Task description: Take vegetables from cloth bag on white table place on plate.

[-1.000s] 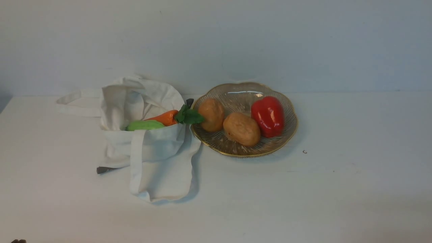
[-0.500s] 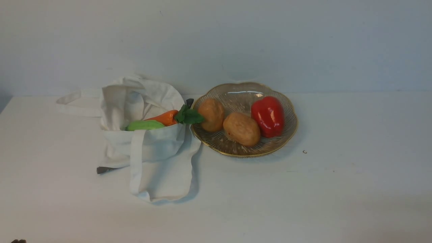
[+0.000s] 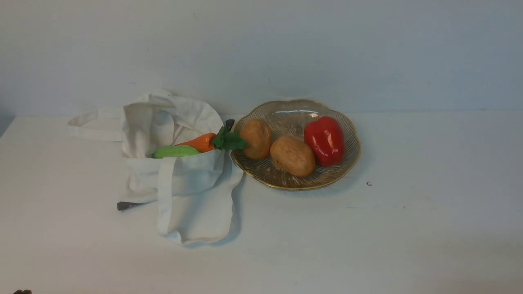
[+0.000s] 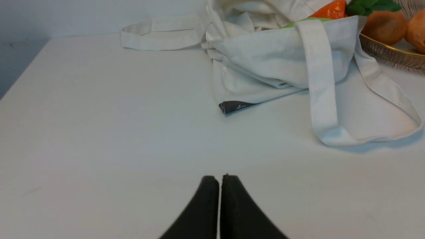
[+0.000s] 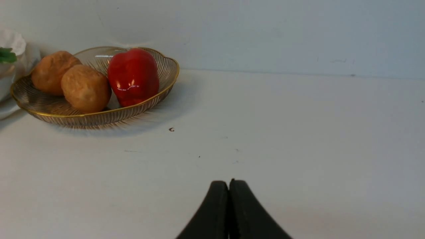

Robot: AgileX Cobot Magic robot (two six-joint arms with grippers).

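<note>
From my seat the front view has the cloth bag (image 3: 179, 171) slumped left of centre on the white worktop (image 3: 408, 228), mouth gaping; the carrot (image 3: 200, 142) and the green pod (image 3: 175, 151) are both poking out of that opening, pod lying just beside the carrot, and the carrot's leaves (image 3: 229, 141) reach over to the plate's edge. One strap trails off to the upper left of the frame, the other loops down toward the lower middle; there's a small dark tag (image 3: 124, 205) at the bag's lower left corner.

The plate (image 3: 327, 179) sits right next to the bag, just right of centre, its gold rim touching the fabric; on it are the two potatoes (image 3: 255, 139) (image 3: 292, 156) side by side and touching, with the red pepper (image 3: 325, 140) on their right, near the second potato, can't tell if they actually touch.

Left wrist view: left gripper (image 4: 219, 181) has its jaws clenched together on nothing, over bare worktop, well apart from the bag in the upper part of that frame; right wrist view: right gripper (image 5: 229, 186) same deal, jaws pressed tight and empty, plate off in the upper left of its frame.
</note>
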